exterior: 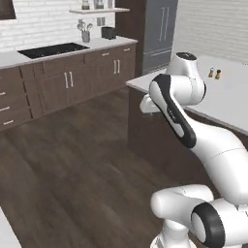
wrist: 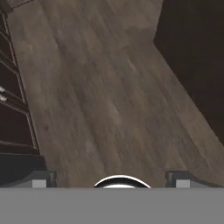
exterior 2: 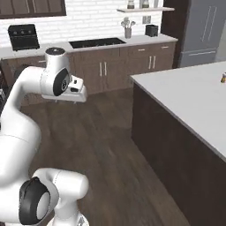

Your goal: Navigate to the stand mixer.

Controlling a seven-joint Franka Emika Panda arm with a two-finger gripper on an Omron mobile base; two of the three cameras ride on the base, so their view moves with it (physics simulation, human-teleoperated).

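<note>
my gripper [wrist: 112, 179] hangs spread wide, holding nothing, above the wood floor [wrist: 109, 100] — dark island [exterior 2: 185, 132] at 2 o'clock. i can't make out a stand mixer here.

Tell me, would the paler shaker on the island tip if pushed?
Probably: the paler shaker stands upright and narrow, so a high push may topple it. It looks small, so likely light, sliding on the smooth island top.
</note>
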